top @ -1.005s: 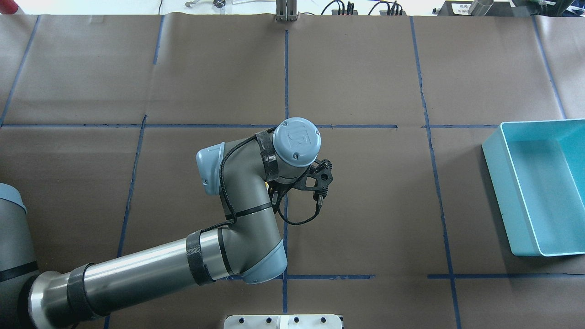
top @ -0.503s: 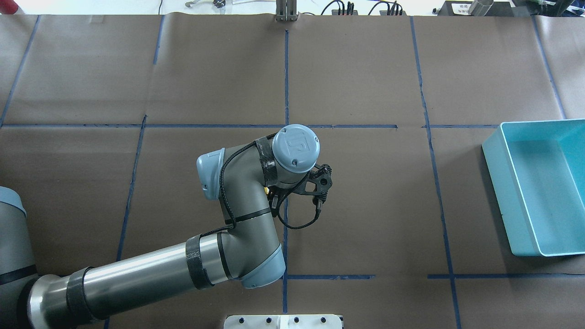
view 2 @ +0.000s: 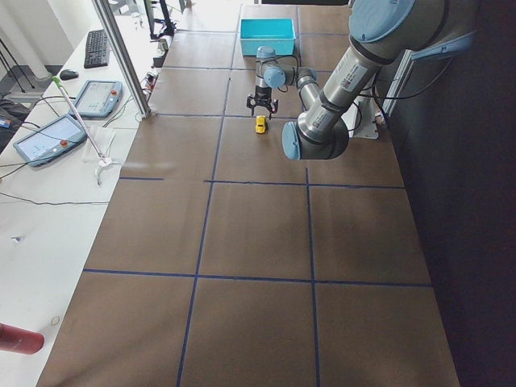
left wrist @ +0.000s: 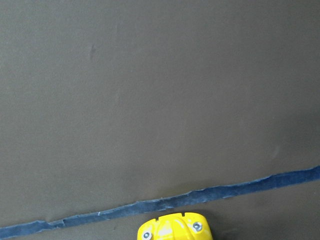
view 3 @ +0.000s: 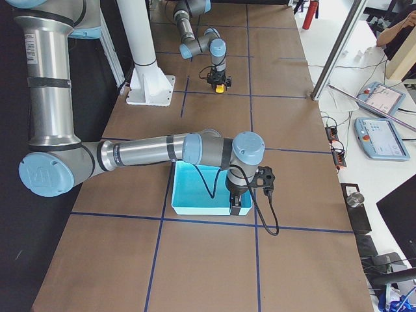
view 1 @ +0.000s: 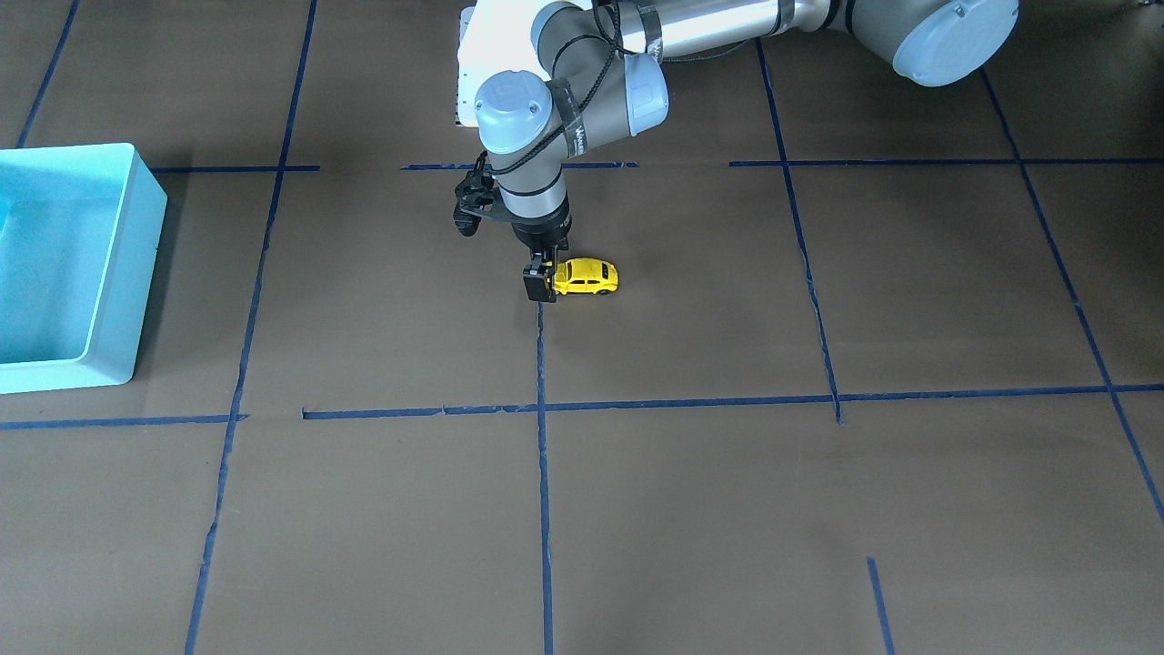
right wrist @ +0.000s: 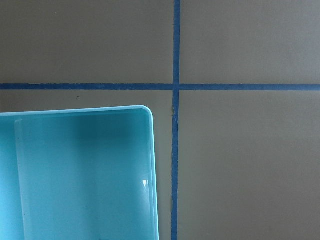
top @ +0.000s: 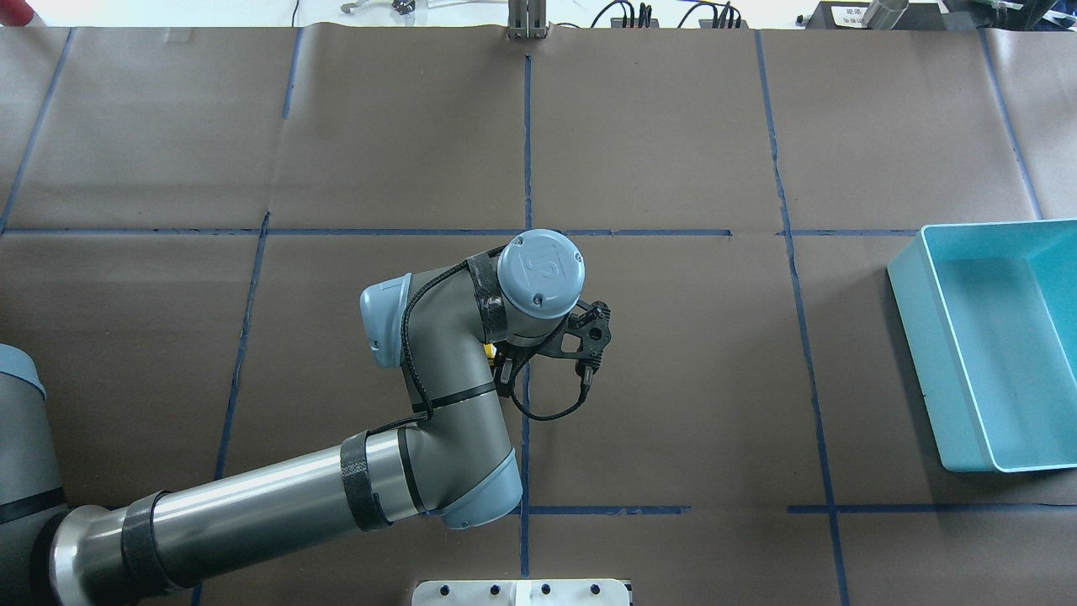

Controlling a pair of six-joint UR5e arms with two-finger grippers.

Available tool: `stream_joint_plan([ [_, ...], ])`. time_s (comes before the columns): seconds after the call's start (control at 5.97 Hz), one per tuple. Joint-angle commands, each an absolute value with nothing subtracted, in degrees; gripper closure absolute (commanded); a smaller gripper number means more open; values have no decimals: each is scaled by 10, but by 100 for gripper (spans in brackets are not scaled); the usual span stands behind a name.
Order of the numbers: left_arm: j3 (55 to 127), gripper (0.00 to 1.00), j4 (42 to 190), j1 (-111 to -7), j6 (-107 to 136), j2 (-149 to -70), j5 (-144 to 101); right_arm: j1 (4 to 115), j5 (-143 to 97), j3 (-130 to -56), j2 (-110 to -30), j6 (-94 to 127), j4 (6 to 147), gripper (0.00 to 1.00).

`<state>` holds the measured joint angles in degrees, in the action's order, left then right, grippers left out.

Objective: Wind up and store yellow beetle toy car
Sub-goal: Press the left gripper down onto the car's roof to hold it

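Yellow beetle toy car (view 1: 589,277) — right by left gripper (view 1: 542,281)

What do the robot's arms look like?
Both arms are shiny silver tubes joined by dark grey joints with round, pale blue-grey caps. The left arm wears black straps, and a thin black cable loops near its wrist. Its top cap has a stamped logo. The right arm looks the same. Each arm ends in a small black claw: the left gripper and the right gripper.
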<state>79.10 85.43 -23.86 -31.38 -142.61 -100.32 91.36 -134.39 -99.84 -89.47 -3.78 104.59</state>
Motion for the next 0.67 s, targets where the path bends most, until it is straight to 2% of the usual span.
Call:
stream_joint_plan([
  [0.0,790,5,849,-239,-312,-1420,-992,913,-1344,-998,-895,-38,1046,0],
  [0.34,790,5,847,-236,-277,-1419,-981,913,-1344,-998,-895,-38,1046,0],
  [0.5,790,9,847,-236,-278,-1419,-981,913,-1344,-998,-895,-38,1046,0],
])
